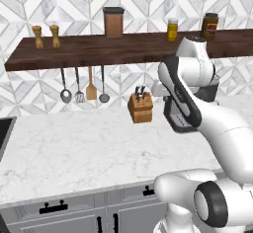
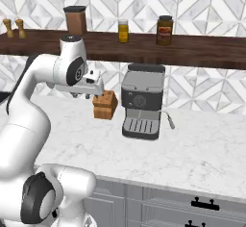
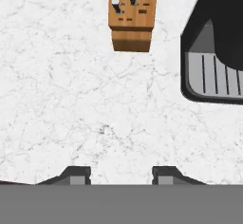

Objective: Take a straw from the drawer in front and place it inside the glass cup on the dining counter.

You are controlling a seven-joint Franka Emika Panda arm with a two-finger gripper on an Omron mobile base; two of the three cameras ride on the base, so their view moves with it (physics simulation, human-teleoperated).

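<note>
The drawer (image 1: 53, 208) sits shut just under the front edge of the marble worktop (image 1: 84, 148), a framed grey front panel with one short black bar handle (image 1: 53, 207) lying level across it. From the right base view more grey drawer fronts with black handles run along below the same edge. My gripper (image 3: 121, 175) hangs above the worktop, well clear of the drawer, pointing down at bare stone; my two dark fingertips (image 3: 78, 175) stand apart with nothing between them. The worktop is white marble with fine grey veins. On it, toward the back, stands a wooden knife block (image 3: 131, 15) with dark and white knife handles poking out, and just beside it a black and grey coffee machine (image 2: 141, 106) with a ribbed drip tray. The wall behind is tiled in a white and grey chevron pattern. A dark wooden shelf (image 1: 99, 49) crosses it, carrying two small wooden shakers (image 1: 45, 36), a brown canister (image 1: 113, 22) with a dark lid, and two jars (image 2: 144, 30). Under the shelf hang a ladle, a slotted turner, a wooden spatula and a spoon (image 1: 84, 86).
</note>
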